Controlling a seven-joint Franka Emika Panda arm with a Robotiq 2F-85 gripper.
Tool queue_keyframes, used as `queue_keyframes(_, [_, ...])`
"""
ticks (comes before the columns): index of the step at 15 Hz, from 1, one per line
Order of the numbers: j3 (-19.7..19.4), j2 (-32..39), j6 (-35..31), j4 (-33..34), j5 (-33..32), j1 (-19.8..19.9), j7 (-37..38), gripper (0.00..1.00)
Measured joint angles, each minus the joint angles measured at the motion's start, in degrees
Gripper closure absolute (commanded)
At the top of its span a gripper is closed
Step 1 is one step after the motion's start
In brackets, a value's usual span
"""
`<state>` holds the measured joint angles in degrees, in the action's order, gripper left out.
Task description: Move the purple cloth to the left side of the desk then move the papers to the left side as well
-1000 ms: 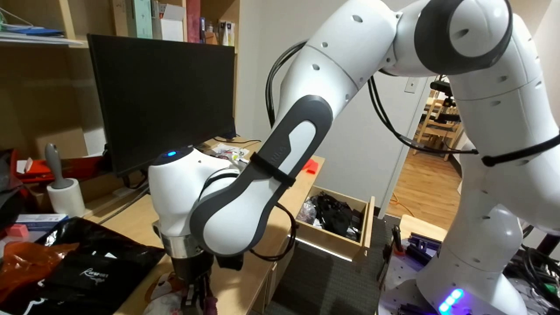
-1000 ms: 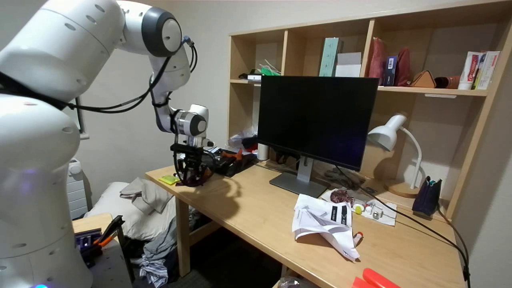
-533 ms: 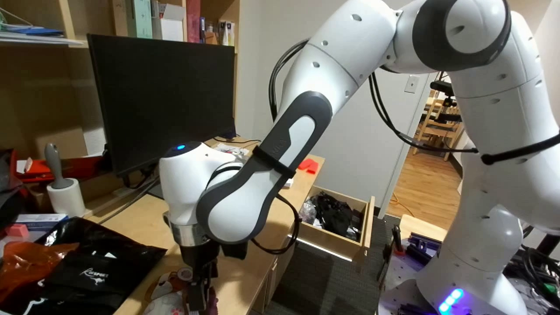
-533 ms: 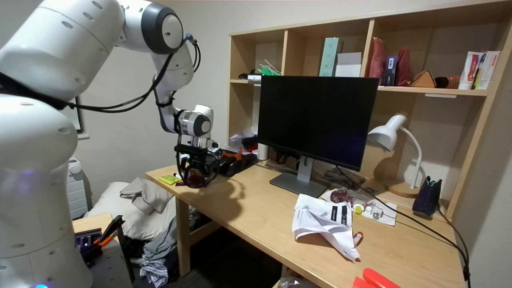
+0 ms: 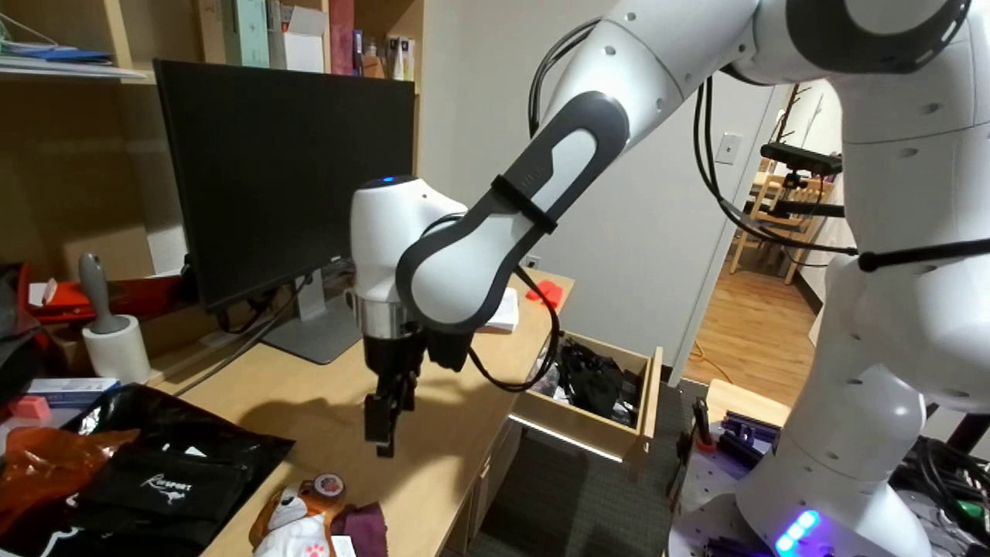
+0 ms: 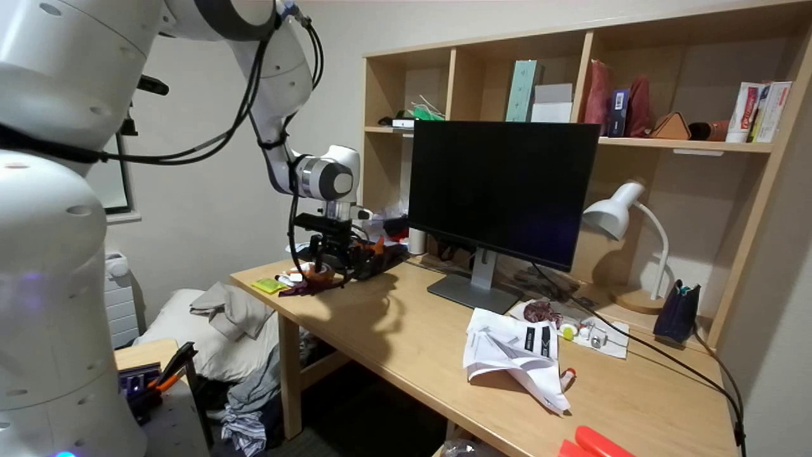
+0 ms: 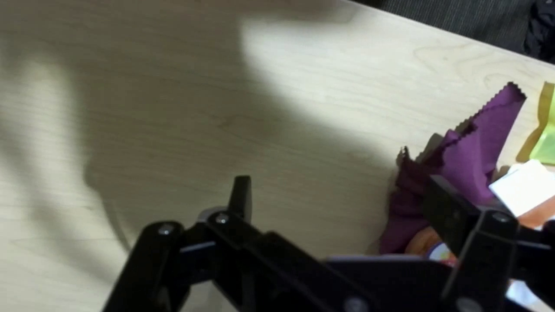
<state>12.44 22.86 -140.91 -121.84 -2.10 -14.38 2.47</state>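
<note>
My gripper (image 7: 340, 186) stands open, with bare wood and part of the purple cloth showing between its fingers. In an exterior view the gripper (image 5: 387, 429) hangs well above the desk (image 5: 456, 425), its shadow falling on the wood. The purple cloth (image 7: 477, 160) lies crumpled on the desktop; one finger covers part of it in the wrist view, but the two are apart. It shows near the front edge in an exterior view, the purple cloth (image 5: 367, 530) touching a dog-printed packet. The papers (image 6: 507, 355), white and creased, rest right of the monitor stand; part of the papers (image 5: 506, 311) shows behind the arm.
The dog-printed packet (image 5: 298, 518) and a yellow-green packet (image 6: 269, 285) lie by the cloth. A black bag (image 5: 166, 464) is close by. The monitor (image 6: 501, 190) stands at the back. Near the papers are a maroon scrunchie (image 6: 542, 311) and red objects (image 6: 596, 444).
The gripper has risen from the cloth and moved away along the desk, toward the monitor stand's side. The cloth is left lying on the desk, uncovered. The papers have not moved.
</note>
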Motion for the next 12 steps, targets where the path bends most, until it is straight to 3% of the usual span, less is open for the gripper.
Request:
queue_keyframes(5, [-2.86,-6.38,1.16,-1.14,7.51,8.63,-4.13,0.00])
queue_keyframes(12, [-10.22,-5.37,7.62,5.89,9.33,16.65,-5.44,0.00])
